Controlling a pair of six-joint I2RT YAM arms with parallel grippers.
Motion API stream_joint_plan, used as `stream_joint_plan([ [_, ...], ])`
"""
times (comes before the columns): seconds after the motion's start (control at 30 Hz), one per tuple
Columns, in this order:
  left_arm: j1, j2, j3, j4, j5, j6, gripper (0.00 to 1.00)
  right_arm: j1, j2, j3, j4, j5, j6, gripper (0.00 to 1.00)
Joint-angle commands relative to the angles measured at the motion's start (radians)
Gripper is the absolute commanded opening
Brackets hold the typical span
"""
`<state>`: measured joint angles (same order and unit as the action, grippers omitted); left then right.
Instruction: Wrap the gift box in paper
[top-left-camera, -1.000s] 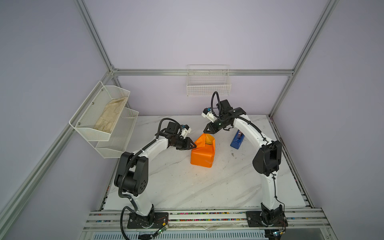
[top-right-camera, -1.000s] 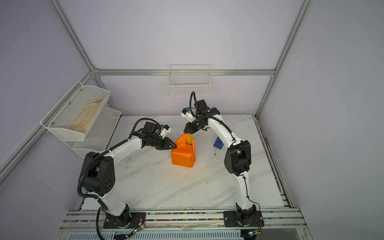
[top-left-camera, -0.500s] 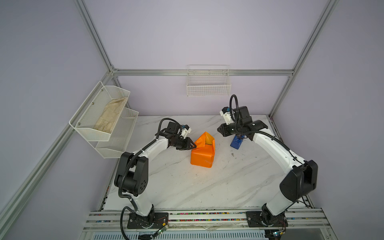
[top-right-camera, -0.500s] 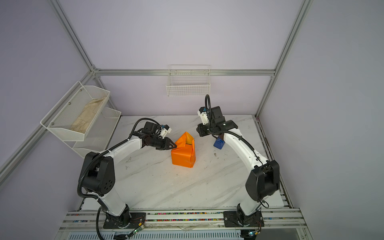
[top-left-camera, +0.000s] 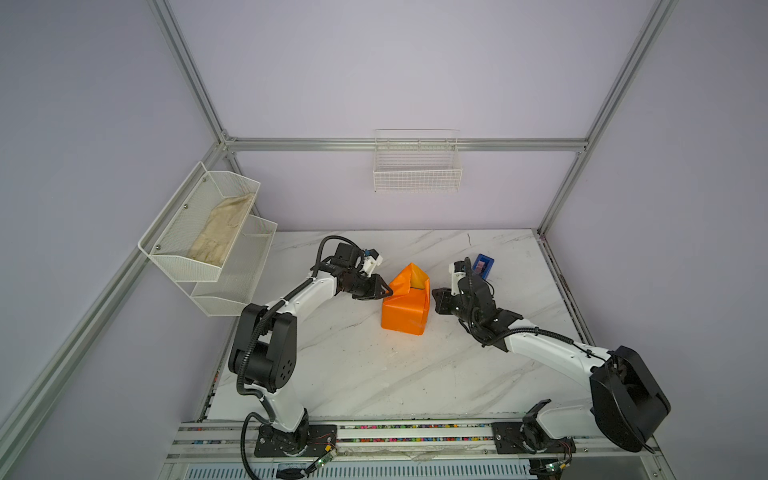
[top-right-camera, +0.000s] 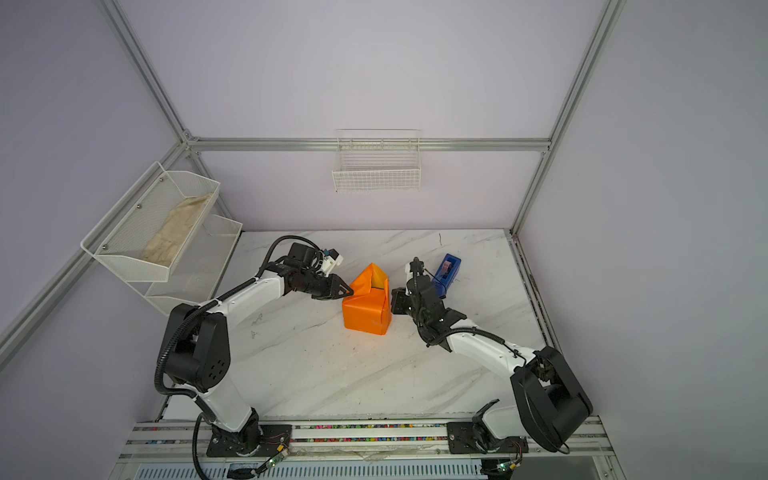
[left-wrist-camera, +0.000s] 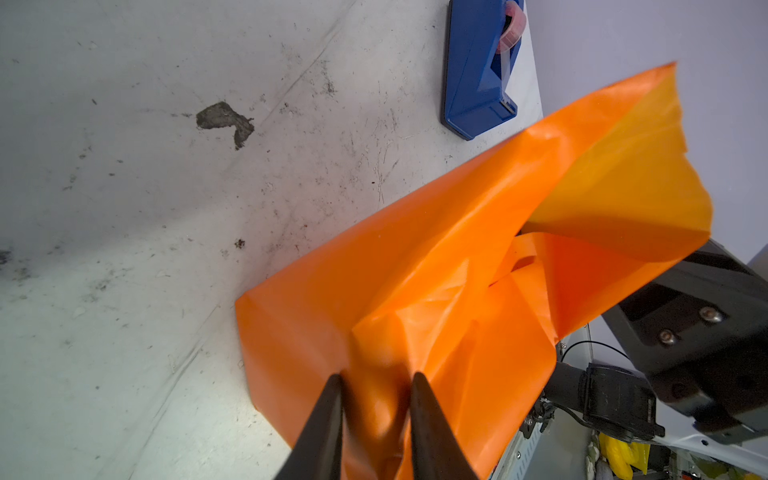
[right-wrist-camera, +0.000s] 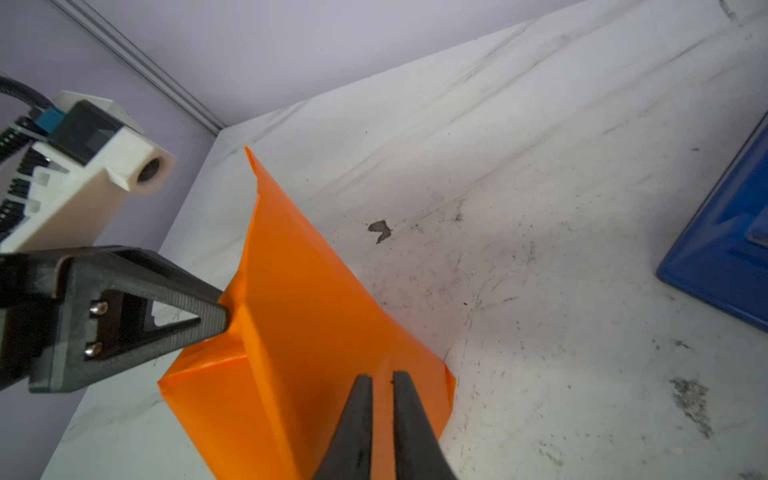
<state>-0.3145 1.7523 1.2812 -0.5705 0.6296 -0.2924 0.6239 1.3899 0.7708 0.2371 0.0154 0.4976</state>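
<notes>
The paper (top-left-camera: 405, 311) (top-right-camera: 365, 311) stands mid-table as an orange parcel, with a pointed flap (top-left-camera: 411, 274) upright at its far end. The gift box is hidden inside it. My left gripper (top-left-camera: 389, 292) (top-right-camera: 350, 292) (left-wrist-camera: 376, 376) is shut on a fold of paper at the parcel's left side. At the parcel's right side, high up, my right gripper (top-left-camera: 435, 299) (top-right-camera: 392, 301) (right-wrist-camera: 379, 375) has its jaws drawn together to a thin slit. Its tips lie against the orange wall (right-wrist-camera: 307, 324), and orange paper shows between them.
A blue tape dispenser (top-left-camera: 483, 266) (top-right-camera: 446, 270) (left-wrist-camera: 478, 70) (right-wrist-camera: 731, 249) sits behind my right gripper near the far right table edge. White mesh shelves (top-left-camera: 208, 232) hang on the left wall, and a wire basket (top-left-camera: 417, 166) hangs on the back wall. The marble table (top-left-camera: 374, 374) stretches toward the front.
My right arm swung from behind the parcel's flap round to the parcel's right side and came down a little, its jaws narrowing. The left gripper and the parcel stayed put.
</notes>
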Motion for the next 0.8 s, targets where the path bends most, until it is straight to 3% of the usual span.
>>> stream_joint_plan([
  [0.0, -0.020, 0.079, -0.054, -0.186, -0.169, 0.036, 0.25, 0.008, 0.029, -0.030, 0.162, 0.057, 0.057, 0.15],
  [0.17, -0.021, 0.079, -0.054, -0.187, -0.170, 0.037, 0.25, 0.027, 0.041, -0.062, 0.193, 0.090, 0.076, 0.15],
  [0.57, -0.023, 0.083, -0.062, -0.185, -0.179, 0.026, 0.24, 0.205, 0.086, -0.233, 0.471, 0.457, 0.180, 0.17],
  [0.77, -0.023, 0.088, -0.064, -0.181, -0.179, 0.022, 0.24, 0.269, 0.153, -0.240, 0.540, 0.551, 0.197, 0.18],
])
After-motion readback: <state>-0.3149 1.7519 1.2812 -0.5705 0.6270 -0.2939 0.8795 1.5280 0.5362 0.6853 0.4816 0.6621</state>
